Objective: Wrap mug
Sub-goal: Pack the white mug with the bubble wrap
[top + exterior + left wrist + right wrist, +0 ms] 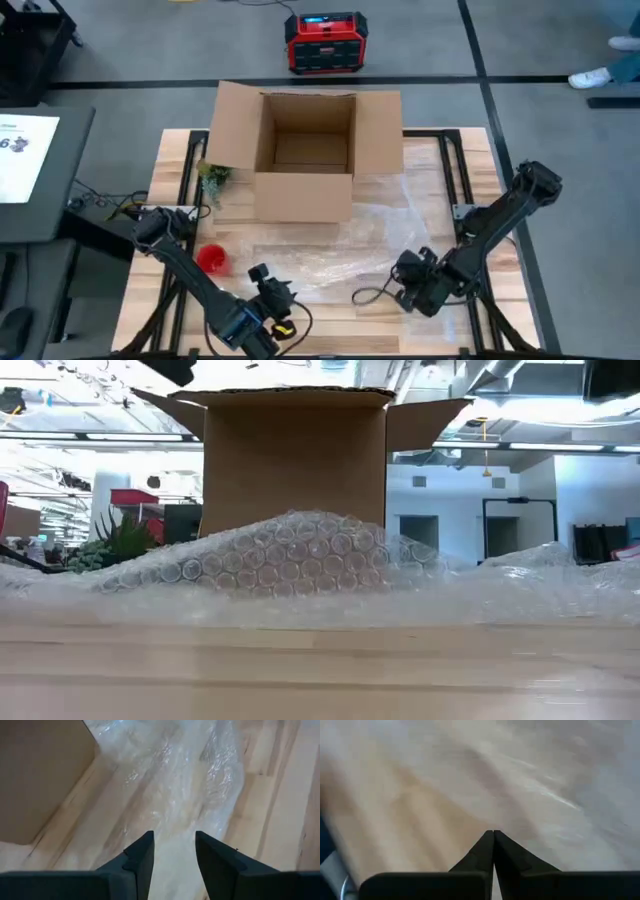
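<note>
Mug (212, 259) beside low left arm (190, 270)

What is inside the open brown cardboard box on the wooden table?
From above, the open brown cardboard box shows only its bare cardboard floor, with nothing visible on it. The strip of floor just behind the near wall is hidden, so something small there cannot be excluded.

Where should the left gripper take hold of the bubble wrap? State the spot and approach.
Grip the bubble wrap at its thin near edge, coming from above. It lies flat on the table, and the open left gripper already faces it.
</note>
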Robot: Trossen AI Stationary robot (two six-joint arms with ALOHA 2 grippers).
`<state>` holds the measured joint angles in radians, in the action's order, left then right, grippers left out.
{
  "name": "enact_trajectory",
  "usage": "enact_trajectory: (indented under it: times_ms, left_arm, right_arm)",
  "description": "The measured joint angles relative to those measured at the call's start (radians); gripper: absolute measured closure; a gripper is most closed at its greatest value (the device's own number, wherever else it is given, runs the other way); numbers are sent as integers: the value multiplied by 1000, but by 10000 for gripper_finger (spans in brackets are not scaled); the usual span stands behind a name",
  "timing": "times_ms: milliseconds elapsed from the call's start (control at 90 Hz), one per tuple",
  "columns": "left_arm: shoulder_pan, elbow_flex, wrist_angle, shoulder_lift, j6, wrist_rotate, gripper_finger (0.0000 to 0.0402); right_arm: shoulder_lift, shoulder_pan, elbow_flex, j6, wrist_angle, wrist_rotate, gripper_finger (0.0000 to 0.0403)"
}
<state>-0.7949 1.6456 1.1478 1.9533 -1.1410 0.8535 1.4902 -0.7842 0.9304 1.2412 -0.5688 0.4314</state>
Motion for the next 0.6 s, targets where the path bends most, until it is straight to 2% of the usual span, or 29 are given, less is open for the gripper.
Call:
enact_trajectory:
  times_ms: [122,189,256,322,433,500,600]
  left_arm:
    - [48,-50,-95,0,115,13,281]
    - [99,-95,-186,0,192,17,286]
    - [154,-136,-279,2,276,-21,297]
    - [209,-175,-366,2,370,-128,312]
    - [274,-198,-433,3,465,-404,340]
    - [272,-198,-489,3,497,-526,358]
    - [229,-198,-592,3,505,-646,384]
  right_arm:
    - [95,60,8,-131,155,25,403]
    - [163,102,8,-191,253,-33,403]
    - [231,146,8,-254,343,-116,403]
    - [288,179,8,-290,398,-152,403]
    - [338,212,9,-285,390,-147,403]
    - [351,227,14,-259,369,-143,403]
    - [357,237,15,-239,345,-138,403]
